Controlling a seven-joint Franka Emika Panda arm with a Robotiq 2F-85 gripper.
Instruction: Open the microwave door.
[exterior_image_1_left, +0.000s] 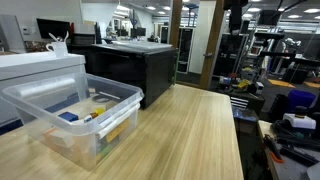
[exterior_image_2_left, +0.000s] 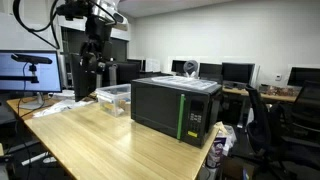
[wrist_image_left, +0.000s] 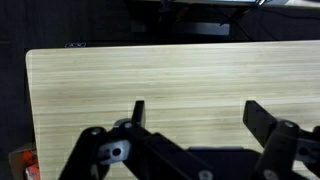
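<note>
Your claw (exterior_image_2_left: 90, 58) hangs high over a pale wood-grain desk (exterior_image_2_left: 85, 140), up beside the dark arm, well above everything standing on the desk. Around you is an office or lab room. A lit monitor (exterior_image_2_left: 28, 68) sits lower than the claw on the side away from the microwave, and more screens and dark chairs stand far beyond it, behind the microwave.

In the wrist view the claw (wrist_image_left: 195, 110) is spread wide, released and empty. Its two dark fingers (wrist_image_left: 138, 112) stand well apart, and only bare desk (wrist_image_left: 150, 70) shows between and under them. It touches nothing.

The microwave (exterior_image_2_left: 180, 88) stands on the desk lower than the claw and well apart from it, with a clear plastic bin (exterior_image_2_left: 113, 95) off to the side. The microwave door (exterior_image_2_left: 155, 108) is shut flush, its glossy black face turned along the desk. The green strip (exterior_image_2_left: 181, 118) runs down the door's edge farther from the claw. In an exterior view the microwave (exterior_image_1_left: 130, 65) stands past the bin (exterior_image_1_left: 60, 115), and a white appliance (exterior_image_1_left: 35, 68) stands just beside the bin.

Under the claw, the wrist view shows the desk ending in one straight edge ahead of the fingers and another off to the side, with dark floor beyond both. In both exterior views a broad stretch of bare wood lies in front of the door, between the bin and the desk's long edge.
</note>
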